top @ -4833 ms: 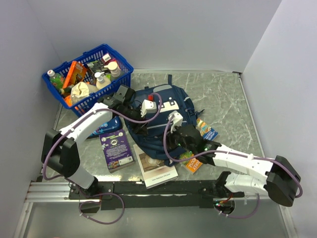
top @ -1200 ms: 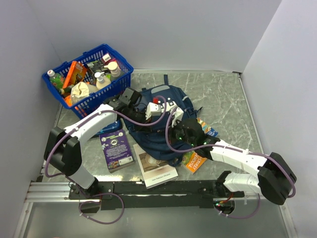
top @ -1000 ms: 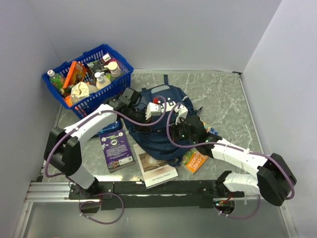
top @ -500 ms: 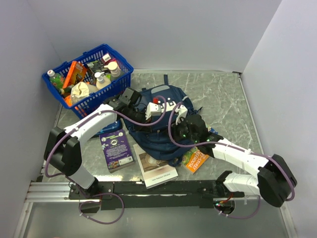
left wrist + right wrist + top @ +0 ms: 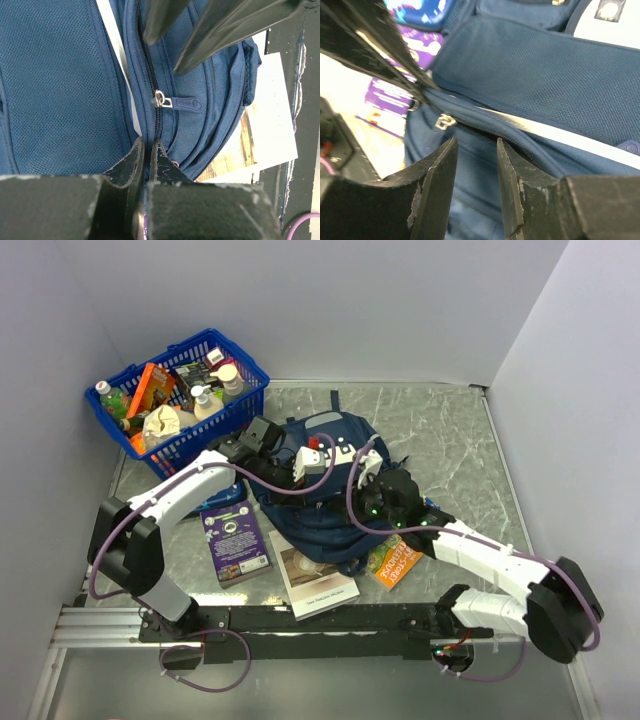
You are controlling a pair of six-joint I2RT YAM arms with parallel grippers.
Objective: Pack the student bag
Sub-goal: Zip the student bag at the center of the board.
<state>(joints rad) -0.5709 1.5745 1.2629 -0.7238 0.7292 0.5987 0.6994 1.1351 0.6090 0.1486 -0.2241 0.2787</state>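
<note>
Fingers on the left (image 5: pixel 131 161) pinch the student bag (image 5: pixel 60 85) tight so the half-open right fingers (image 5: pixel 436 172) can reach its zip (image 5: pixel 445 121)

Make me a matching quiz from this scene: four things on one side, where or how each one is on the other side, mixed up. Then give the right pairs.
Things:
1. student bag
2. blue basket
3. left gripper
4. right gripper

Place or state:
A. open, poised over the bag
B. at the far left corner
C. lying in the middle, between both arms
D. pinched shut on bag fabric

Pairs: 1-C, 2-B, 3-D, 4-A
</note>
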